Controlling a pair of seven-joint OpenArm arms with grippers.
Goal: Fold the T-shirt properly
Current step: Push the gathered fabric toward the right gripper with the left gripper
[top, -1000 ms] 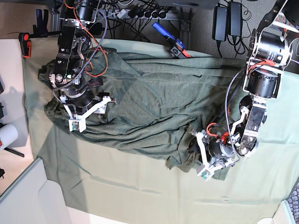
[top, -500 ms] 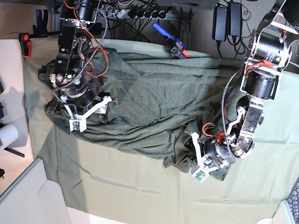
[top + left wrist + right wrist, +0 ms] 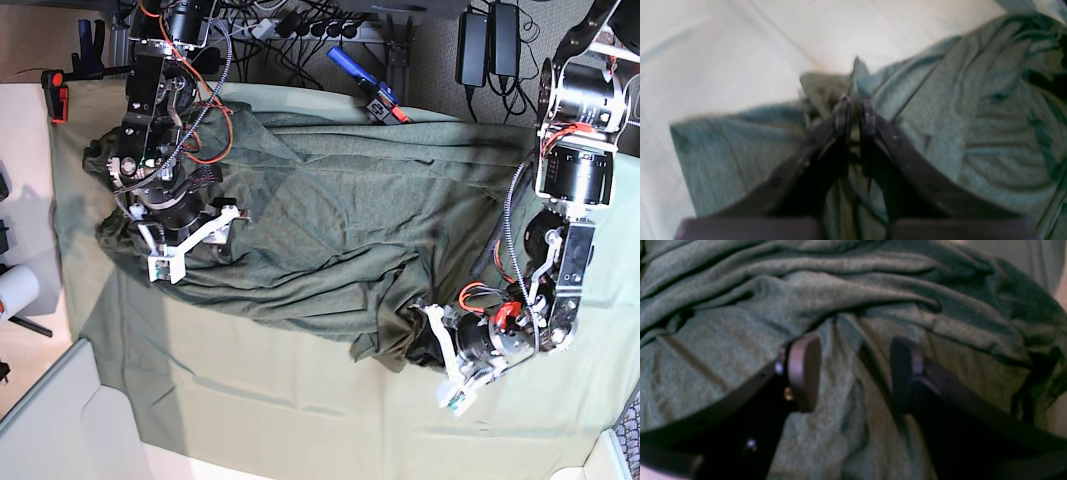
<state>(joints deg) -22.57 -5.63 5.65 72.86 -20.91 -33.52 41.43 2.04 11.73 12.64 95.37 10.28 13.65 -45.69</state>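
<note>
Hovering over the T-shirt (image 3: 973, 133) near its edge, my left gripper (image 3: 855, 115) has its jaws nearly together with nothing between them, so I judge I have yet to lift that corner for a fold. My right gripper (image 3: 853, 373) hangs with its jaws wide apart, low over the wrinkled fabric at the other end and holding nothing, ready to take that side. The shirt lies bunched across the pale table cloth (image 3: 300, 400), well short of flat.
</note>
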